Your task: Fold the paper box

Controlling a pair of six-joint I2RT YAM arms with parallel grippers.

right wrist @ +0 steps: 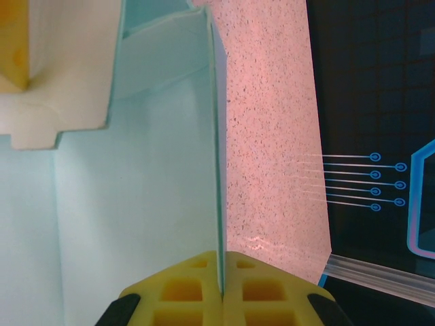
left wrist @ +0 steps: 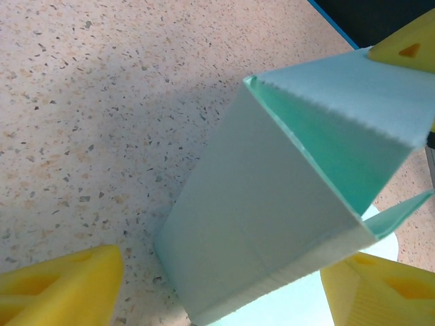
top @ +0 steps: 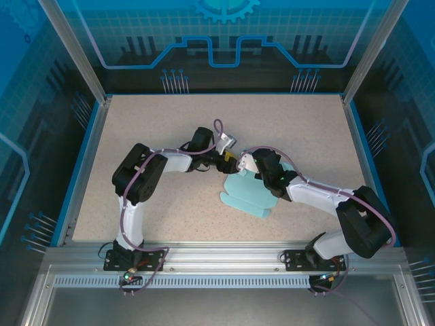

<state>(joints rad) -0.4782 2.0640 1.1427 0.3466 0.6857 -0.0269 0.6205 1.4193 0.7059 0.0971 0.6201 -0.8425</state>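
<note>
From the top external camera there is one paper box, pale cyan thin card. It lies just right of the middle of the speckled beige table, with rounded flaps spread flat toward the near edge. Two black and white arms reach in from the near rail and meet over its far end. The left gripper and the right gripper are just beside each other there and cover that part of the card. A silver frame rail runs along the front.

In the left wrist view the one box is half raised. Matte panels stand up from the tabletop around an open wedge, and a finely serrated edge runs along the top. The left gripper has its two yellow foam-like fingers spread wide at the bottom corners, and the near one is clear of the card. A third yellow fingertip meets the upper right corner.

In the right wrist view the right gripper has its two yellow ribbed fingers pressed together on the thin edge of an upright box panel. A cream tabbed card flap overlaps the upper left. The table runs to the right, ending at a dark wall panel with blue lines
</note>
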